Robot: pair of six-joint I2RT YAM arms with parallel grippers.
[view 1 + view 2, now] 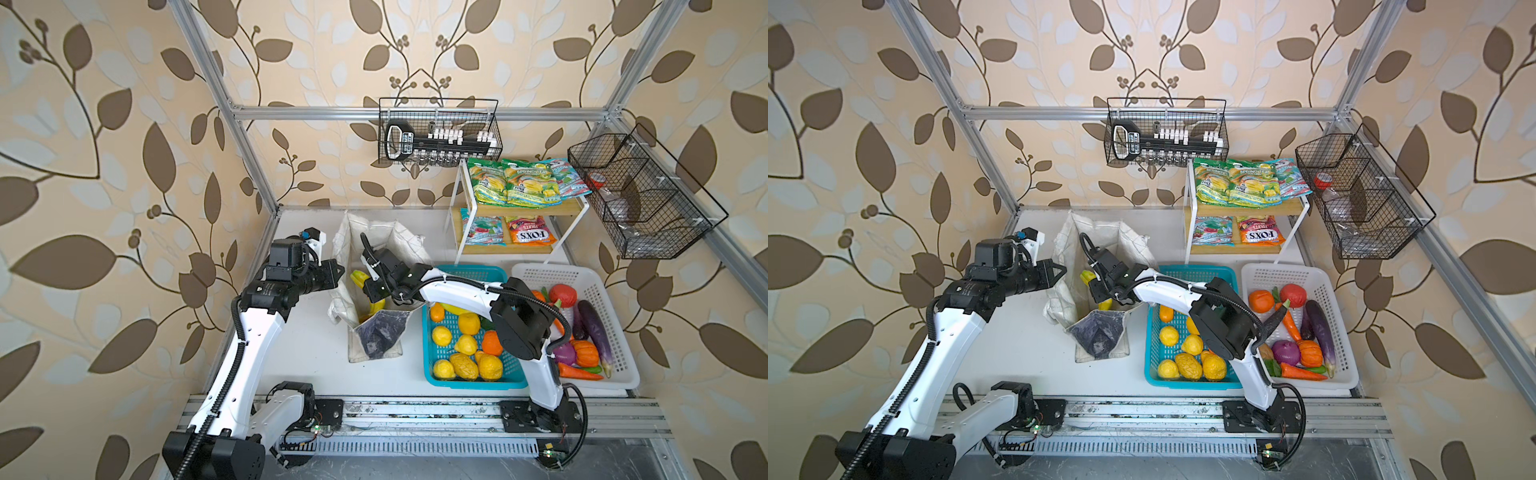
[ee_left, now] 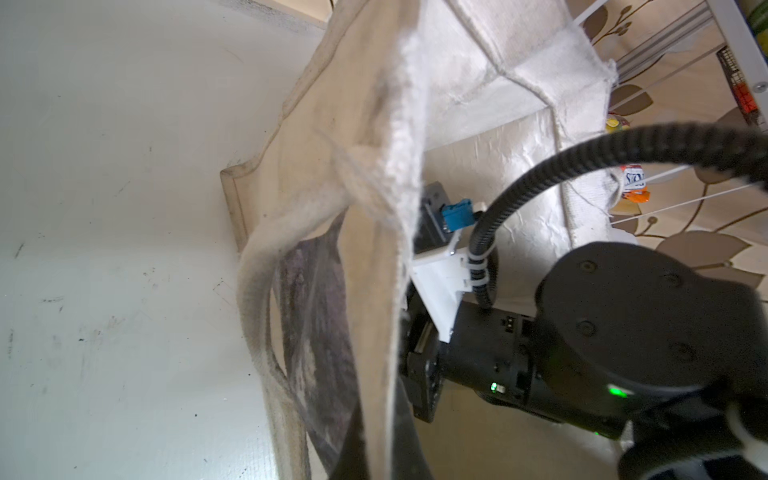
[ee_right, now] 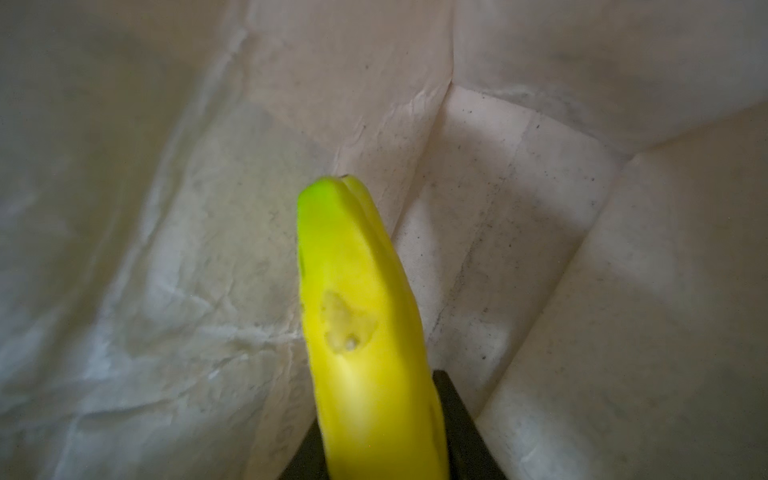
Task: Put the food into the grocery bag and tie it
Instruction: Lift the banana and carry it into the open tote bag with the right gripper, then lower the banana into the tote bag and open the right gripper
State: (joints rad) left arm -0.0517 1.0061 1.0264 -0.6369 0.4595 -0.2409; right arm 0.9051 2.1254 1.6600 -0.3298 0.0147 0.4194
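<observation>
On the white tabletop (image 1: 299, 357), toward its left side, stands the open canvas bag (image 1: 390, 235). It is soft and would likely slump unless held by its rim. The left gripper (image 1: 338, 271) is pinched shut on the rim's left side. The right gripper (image 1: 372, 296), jaws partly closed around a yellow banana (image 3: 357, 316), reaches into the bag's mouth. The banana looks light, smooth and dentable, so a mid-body grip suits it.

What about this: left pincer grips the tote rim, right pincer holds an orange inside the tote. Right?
Wrong on the fruit: the right pincer holds the yellow banana bunch, not an orange, inside the tote; the right wrist view shows it. And the left pincer does grip the rim.
</observation>
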